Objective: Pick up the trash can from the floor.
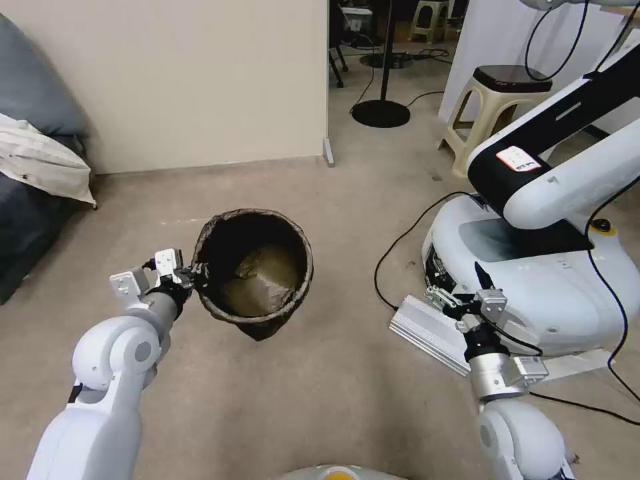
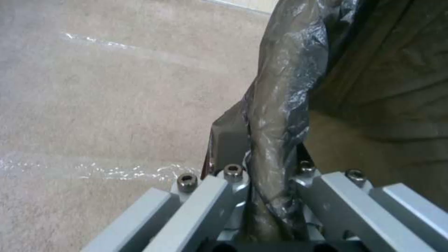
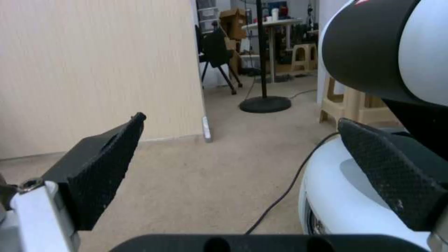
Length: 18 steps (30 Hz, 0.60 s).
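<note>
Left hand (image 1: pixel 190 275) pinches trash can (image 1: pixel 257 270) rim, seemingly lifted; right hand (image 1: pixel 460 293) gapes beside another robot's base.

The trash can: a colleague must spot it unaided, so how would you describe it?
Start at the beige wall; on the floor before it is the trash can, its rim pinched by the left gripper. Unlike the beige stool, it is round with a crinkled dark bag.

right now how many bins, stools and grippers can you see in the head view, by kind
trash can: 1, its rim gripped by the left gripper
beige stools: 2, one near and one far
grippers: 2, left gripper and right gripper, the latter open beside another robot's base
total: 5
</note>
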Tool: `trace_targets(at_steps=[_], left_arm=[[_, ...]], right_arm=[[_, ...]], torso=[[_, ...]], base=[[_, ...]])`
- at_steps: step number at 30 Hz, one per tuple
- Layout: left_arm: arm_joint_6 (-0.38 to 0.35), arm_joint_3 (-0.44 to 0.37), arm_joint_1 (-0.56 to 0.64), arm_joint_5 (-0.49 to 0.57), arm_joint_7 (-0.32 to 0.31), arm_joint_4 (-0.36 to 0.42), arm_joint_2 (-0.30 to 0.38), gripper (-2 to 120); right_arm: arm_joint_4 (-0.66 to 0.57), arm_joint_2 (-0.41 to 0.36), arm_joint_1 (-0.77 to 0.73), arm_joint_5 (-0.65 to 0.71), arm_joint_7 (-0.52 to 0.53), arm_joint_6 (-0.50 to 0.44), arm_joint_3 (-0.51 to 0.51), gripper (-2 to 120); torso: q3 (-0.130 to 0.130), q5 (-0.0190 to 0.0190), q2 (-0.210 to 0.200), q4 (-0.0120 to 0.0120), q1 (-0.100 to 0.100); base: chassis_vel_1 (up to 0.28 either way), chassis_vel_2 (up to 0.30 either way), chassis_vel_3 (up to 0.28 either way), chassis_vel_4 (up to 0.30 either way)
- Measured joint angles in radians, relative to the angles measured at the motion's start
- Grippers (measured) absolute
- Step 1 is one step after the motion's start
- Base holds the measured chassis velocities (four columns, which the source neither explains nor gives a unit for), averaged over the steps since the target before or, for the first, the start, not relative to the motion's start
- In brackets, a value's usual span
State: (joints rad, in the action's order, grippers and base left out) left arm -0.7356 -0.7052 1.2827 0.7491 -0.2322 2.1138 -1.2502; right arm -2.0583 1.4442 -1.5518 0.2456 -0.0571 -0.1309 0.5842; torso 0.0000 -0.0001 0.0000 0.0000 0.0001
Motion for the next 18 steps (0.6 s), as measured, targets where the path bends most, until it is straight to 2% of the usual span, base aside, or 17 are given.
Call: trace_targets(at_steps=[18], left_arm=[[0.0, 0.001, 0.008, -0.034, 0.037, -0.02, 0.001, 2]], right_arm=[[0.0, -0.001, -0.001, 0.0, 0.0, 0.002, -0.001, 100]], torso=[[0.0, 0.0, 0.0, 0.0, 0.0]], base=[[0.0, 0.0, 0.0, 0.0]])
